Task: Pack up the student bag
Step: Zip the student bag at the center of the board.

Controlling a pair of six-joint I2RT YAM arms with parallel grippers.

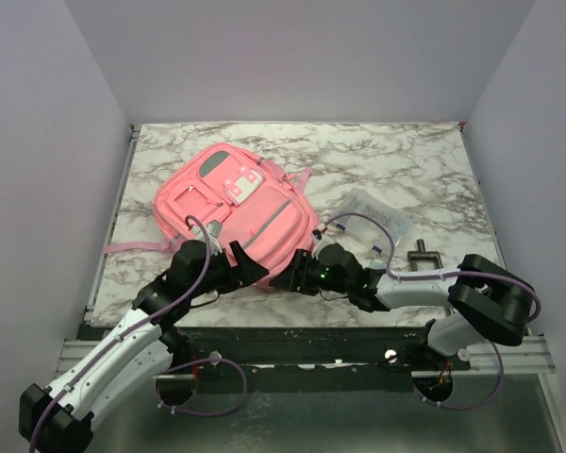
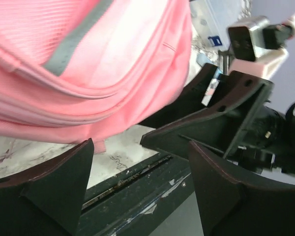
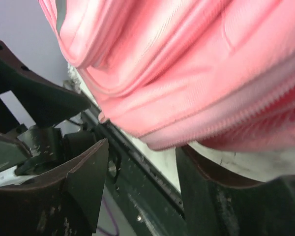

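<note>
The bag (image 1: 241, 212) lies flat on the table (image 1: 406, 160), left of the middle, its lower end at the near edge. A clear pouch (image 1: 368, 219) lies just right of it, outside the bag, so packing looks hardly begun. I cannot tell whether the bag is unzipped. The left gripper (image 1: 250, 274) and right gripper (image 1: 288, 276) meet at that lower end. Both have their jaws spread, and neither is visibly pinching the fabric.

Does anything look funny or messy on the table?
A little. The pink backpack lies flat and askew, its near corner by the front edge of the table, and one strap trails out to the left.
</note>
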